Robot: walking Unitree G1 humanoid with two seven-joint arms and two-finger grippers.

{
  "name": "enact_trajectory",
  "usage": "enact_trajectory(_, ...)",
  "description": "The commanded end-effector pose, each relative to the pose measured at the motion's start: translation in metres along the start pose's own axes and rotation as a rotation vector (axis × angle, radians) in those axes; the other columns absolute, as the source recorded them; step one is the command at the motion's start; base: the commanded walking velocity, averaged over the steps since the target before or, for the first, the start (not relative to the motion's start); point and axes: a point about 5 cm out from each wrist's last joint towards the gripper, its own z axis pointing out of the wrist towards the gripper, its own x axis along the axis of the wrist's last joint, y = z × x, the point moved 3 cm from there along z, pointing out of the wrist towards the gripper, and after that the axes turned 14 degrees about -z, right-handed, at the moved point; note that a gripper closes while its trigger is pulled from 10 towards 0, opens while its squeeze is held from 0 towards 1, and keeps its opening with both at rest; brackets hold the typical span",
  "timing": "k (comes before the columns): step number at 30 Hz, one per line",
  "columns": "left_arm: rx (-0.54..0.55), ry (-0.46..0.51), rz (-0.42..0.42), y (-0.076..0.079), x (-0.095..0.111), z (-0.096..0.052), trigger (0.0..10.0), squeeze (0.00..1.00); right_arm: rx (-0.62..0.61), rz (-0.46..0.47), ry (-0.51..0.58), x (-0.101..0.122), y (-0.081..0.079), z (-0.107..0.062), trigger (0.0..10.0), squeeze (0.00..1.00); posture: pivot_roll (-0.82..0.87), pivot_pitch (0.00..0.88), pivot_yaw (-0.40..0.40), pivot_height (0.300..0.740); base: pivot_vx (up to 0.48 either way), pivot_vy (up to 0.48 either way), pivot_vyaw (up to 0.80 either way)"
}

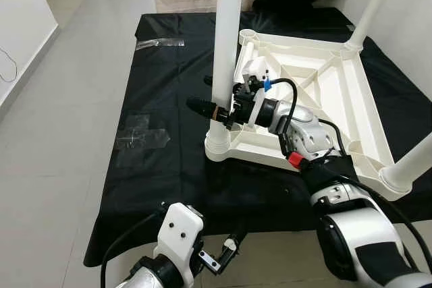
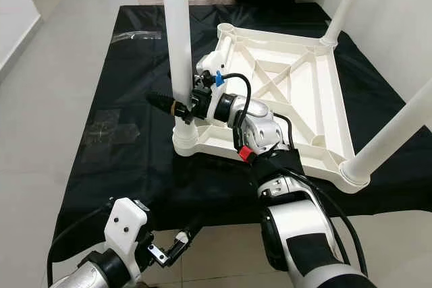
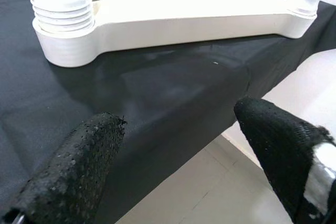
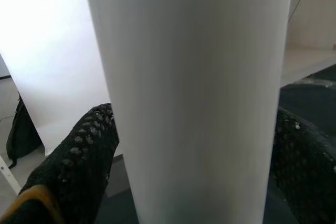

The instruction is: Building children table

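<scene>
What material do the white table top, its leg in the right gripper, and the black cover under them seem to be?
Table top: likely moulded plastic, matte white, with ribs underneath. Leg held by the right gripper: smooth white plastic, with a threaded base in the left wrist view. Black cover: thin fabric or sheet, slightly shiny, creased.

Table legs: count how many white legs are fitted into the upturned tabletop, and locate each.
3. One leg at the near-left corner, with the right gripper around it; one at the far-right corner; one at the near-right corner. The far-left socket is empty.

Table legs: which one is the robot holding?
The near-left leg. The right end effector grips it just above its corner socket; the far-right leg and near-right leg stand untouched.
</scene>
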Motion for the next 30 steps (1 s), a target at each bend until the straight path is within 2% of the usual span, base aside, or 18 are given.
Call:
enact_trajectory(1,-0.005,-0.014,0.009,0.001,-0.003,-0.002,10.0,0.00,0.005,-0.019,0.010,0.004,0.000,0.004,10.0,0.00,0.18,0.118,-0.057,0.740,0.000,0.000,0.00)
enact_trajectory(2,-0.007,-0.015,0.009,0.002,-0.003,-0.001,10.0,0.00,0.006,-0.020,0.010,0.004,0.000,0.004,8.5,0.00,0.18,0.117,-0.056,0.740,0.000,0.000,0.00)
enact_trajectory(4,-0.007,-0.015,0.009,0.002,-0.003,-0.001,10.0,0.00,0.006,-0.020,0.010,0.004,0.000,0.004,8.5,0.00,0.18,0.117,-0.056,0.740,0.000,0.000,0.00)
enact_trajectory(5,-0.009,-0.015,0.010,0.002,-0.003,-0.001,10.0,0.00,0.008,-0.023,0.010,0.004,0.000,0.005,0.0,0.00,0.18,0.115,-0.057,0.740,0.000,0.000,0.00)
enact_trajectory(14,-0.015,-0.016,0.013,0.003,-0.004,0.000,10.0,0.00,0.008,-0.031,0.000,-0.003,-0.009,0.008,0.0,0.00,0.18,0.103,-0.058,0.740,0.000,0.000,0.00)
enact_trajectory(21,-0.003,-0.007,0.015,-0.001,-0.001,0.000,10.0,0.00,-0.071,-0.031,-0.026,-0.013,-0.009,0.004,0.0,0.00,0.17,0.100,-0.055,0.740,0.000,0.000,0.00)
enact_trajectory(23,0.019,0.006,0.035,-0.009,0.002,0.002,10.0,0.00,-0.209,-0.033,-0.056,-0.019,-0.003,-0.005,0.0,0.00,0.17,0.103,-0.053,0.740,0.000,0.000,0.00)
enact_trajectory(24,0.019,0.006,0.035,-0.009,0.002,0.002,10.0,0.00,-0.209,-0.033,-0.056,-0.019,-0.003,-0.005,0.0,0.00,0.17,0.103,-0.053,0.740,0.000,0.000,0.00)
enact_trajectory(28,0.048,0.018,0.066,-0.020,0.008,0.003,10.0,0.00,-0.549,-0.071,-0.171,-0.029,0.011,-0.029,0.0,0.00,0.16,0.109,-0.044,0.740,0.000,0.000,0.00)
enact_trajectory(29,0.048,0.018,0.066,-0.020,0.008,0.003,10.0,0.00,-0.549,-0.071,-0.171,-0.029,0.011,-0.029,0.0,0.00,0.16,0.109,-0.044,0.740,0.000,0.000,0.00)
enact_trajectory(30,0.050,0.018,0.070,-0.021,0.008,0.003,10.0,0.00,-0.600,-0.071,-0.187,-0.030,0.012,-0.033,0.0,0.00,0.16,0.109,-0.044,0.740,0.000,0.000,0.00)
